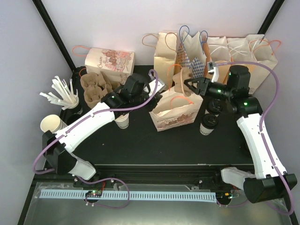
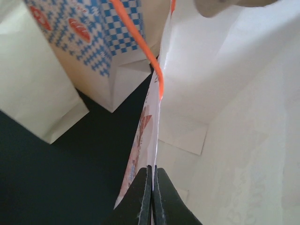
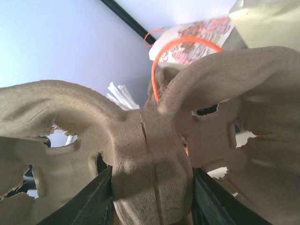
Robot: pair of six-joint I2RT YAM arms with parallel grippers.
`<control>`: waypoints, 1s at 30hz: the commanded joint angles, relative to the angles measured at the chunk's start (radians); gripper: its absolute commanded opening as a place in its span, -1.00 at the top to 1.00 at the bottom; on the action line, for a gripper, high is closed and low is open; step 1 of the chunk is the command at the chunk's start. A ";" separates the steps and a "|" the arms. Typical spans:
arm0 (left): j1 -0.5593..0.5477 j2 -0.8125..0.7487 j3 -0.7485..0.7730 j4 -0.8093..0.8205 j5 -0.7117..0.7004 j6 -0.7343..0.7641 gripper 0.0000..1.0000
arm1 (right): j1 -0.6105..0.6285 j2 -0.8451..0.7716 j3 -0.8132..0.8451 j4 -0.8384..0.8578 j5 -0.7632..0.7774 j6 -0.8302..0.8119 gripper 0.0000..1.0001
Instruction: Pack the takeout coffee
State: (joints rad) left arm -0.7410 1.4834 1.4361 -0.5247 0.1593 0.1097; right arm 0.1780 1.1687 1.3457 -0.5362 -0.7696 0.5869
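Printed paper bag (image 1: pixel 176 117): left gripper (image 2: pixel 153 172) pinched its rim; right gripper (image 3: pixel 152 197) gripped a pulp cup carrier (image 3: pixel 145 140) over its mouth.

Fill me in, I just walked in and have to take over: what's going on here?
The left gripper has its jaws shut on the top edge of the printed paper bag in the middle of the table. The right gripper holds a pulp cup carrier by its centre ridge, up over the bag's mouth. A lidded coffee cup stands on the table to the right of the bag, not yet packed.
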 commanded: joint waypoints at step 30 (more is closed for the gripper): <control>-0.050 -0.227 -0.265 0.266 -0.140 0.006 0.97 | 0.017 -0.053 -0.232 -0.108 -0.174 -0.145 0.08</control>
State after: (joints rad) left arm -0.7761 1.3075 1.1862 -0.3443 0.0422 0.0792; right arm 0.1844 1.0775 1.0695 -0.4980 -0.9707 0.5987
